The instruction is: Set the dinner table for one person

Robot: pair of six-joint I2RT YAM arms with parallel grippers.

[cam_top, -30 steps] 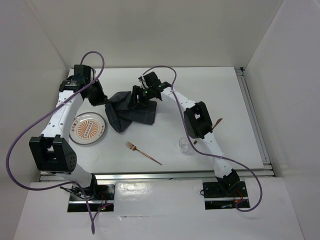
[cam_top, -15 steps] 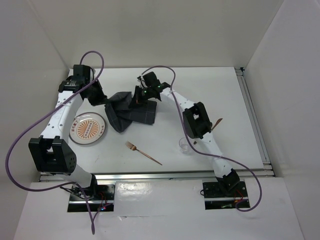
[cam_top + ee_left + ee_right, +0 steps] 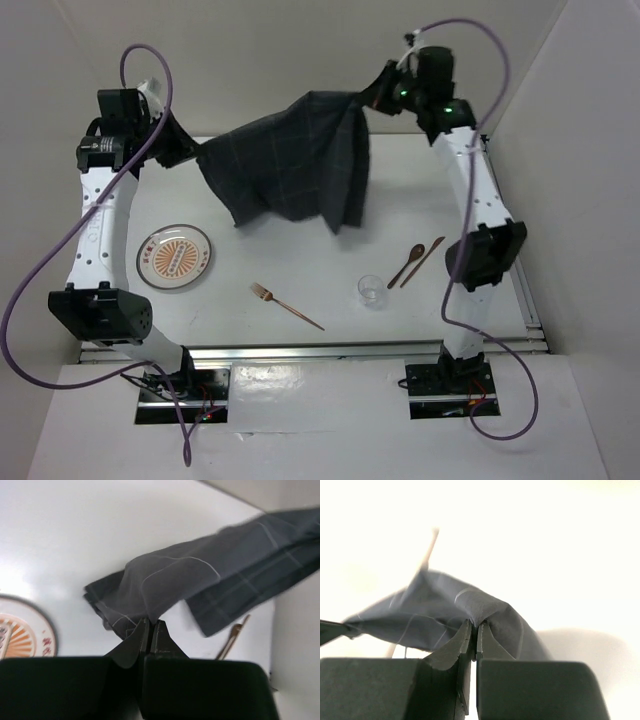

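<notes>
Left arm (image 3: 95,215) and right arm (image 3: 480,185): white links, blocky black joints, looping purple cables (image 3: 182,432); black wedge pincer fingers (image 3: 131,650); perhaps a green wrist light (image 3: 403,95).

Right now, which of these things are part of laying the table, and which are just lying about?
Part of the job:
dinner table; dark checked cloth, held up between the left gripper and right gripper; plate; fork; glass; spoon; slim utensil beside it.

Just lying about:
nothing loose that I can see; only the arms' purple cables.
</notes>
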